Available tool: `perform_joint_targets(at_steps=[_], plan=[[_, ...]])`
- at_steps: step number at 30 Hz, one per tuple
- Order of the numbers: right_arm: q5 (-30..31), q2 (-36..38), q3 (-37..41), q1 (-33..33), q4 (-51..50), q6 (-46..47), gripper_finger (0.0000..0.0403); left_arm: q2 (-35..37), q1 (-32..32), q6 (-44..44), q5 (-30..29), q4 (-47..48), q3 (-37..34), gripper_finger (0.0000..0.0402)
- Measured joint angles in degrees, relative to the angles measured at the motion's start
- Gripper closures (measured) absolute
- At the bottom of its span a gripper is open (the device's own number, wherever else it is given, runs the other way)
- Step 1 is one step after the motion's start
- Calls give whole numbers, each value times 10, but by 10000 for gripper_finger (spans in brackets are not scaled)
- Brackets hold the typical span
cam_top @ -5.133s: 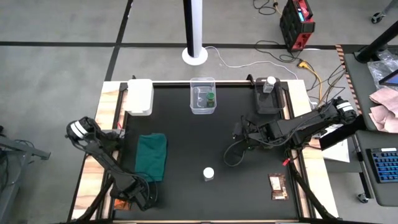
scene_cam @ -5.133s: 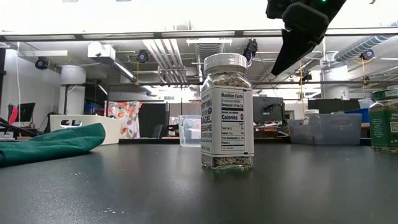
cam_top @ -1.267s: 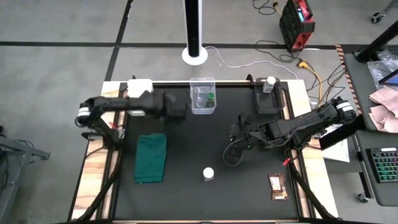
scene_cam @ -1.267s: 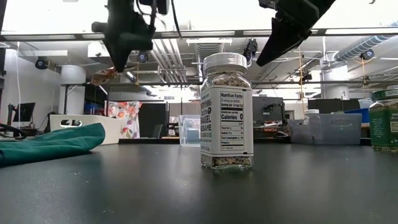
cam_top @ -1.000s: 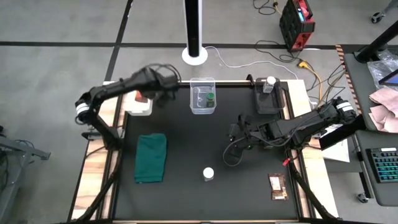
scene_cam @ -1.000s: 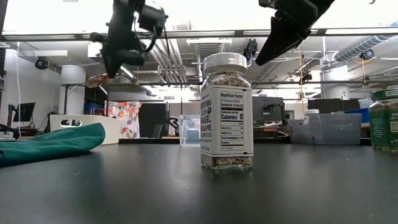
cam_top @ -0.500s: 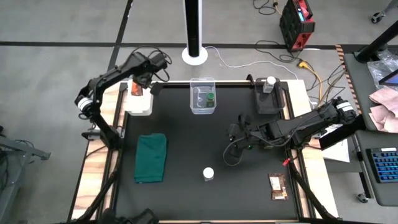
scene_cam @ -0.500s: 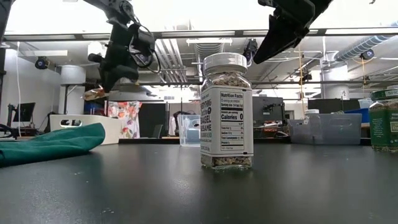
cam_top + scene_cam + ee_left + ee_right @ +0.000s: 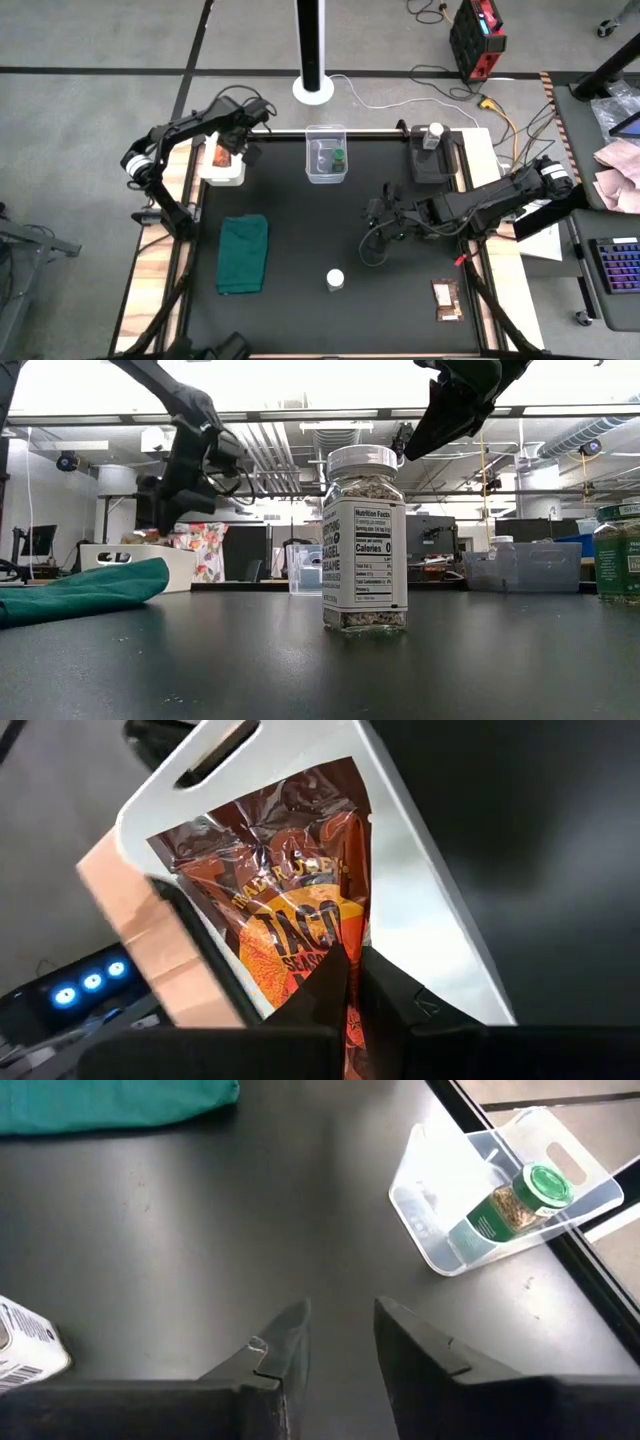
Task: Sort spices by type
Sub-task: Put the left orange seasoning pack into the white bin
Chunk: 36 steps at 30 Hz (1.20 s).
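Note:
My left gripper (image 9: 222, 155) is shut on an orange-brown spice packet (image 9: 300, 920) over the white tray (image 9: 225, 172) at the table's far left. My right gripper (image 9: 372, 215) hangs open above mid-table, nothing between its fingers (image 9: 290, 1345). A white-lidded jar (image 9: 335, 279) stands upright near the front. A green-lidded jar (image 9: 338, 157) lies in the clear box (image 9: 326, 135). Another white-lidded jar (image 9: 434, 135) stands in the black tray (image 9: 432, 165). A second packet (image 9: 446, 299) lies flat at the near right. The low view shows one more green-lidded jar (image 9: 620, 555) at the right. My left gripper pinches the packet's edge nearest the wrist (image 9: 345, 982) between its two fingers, which come slanting down from above. The packet spreads out beyond the fingertips, printed face up, over the white tray. Whether it rests on the tray I cannot tell.
A dark green cloth (image 9: 243, 253) lies bunched at the table's left. A white pole base (image 9: 313, 88) stands beyond the far edge. Bare black tabletop (image 9: 300, 230) lies between the cloth and my right arm.
My left gripper has carried the packet toward the table's left edge and then down, from high beside the clear box to just over the white tray. It stays shut on the packet. My right gripper has kept its place.

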<state>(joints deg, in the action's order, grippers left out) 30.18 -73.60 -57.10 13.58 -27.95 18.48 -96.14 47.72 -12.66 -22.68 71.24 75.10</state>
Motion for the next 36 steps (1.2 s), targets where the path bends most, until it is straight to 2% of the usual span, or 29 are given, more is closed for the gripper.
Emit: perform_joint_targets(at_steps=[10,17,30,36], plan=[[0,0,0,0,0,5,306,1,36,11,-2,-37,-35,401],[0,0,0,0,0,5,312,1,36,17,-2,-58,-62,401],[0,0,0,0,0,6,289,1,37,12,-2,-67,-68,401],[0,0,0,0,0,6,296,1,38,14,-2,-95,-92,401]])
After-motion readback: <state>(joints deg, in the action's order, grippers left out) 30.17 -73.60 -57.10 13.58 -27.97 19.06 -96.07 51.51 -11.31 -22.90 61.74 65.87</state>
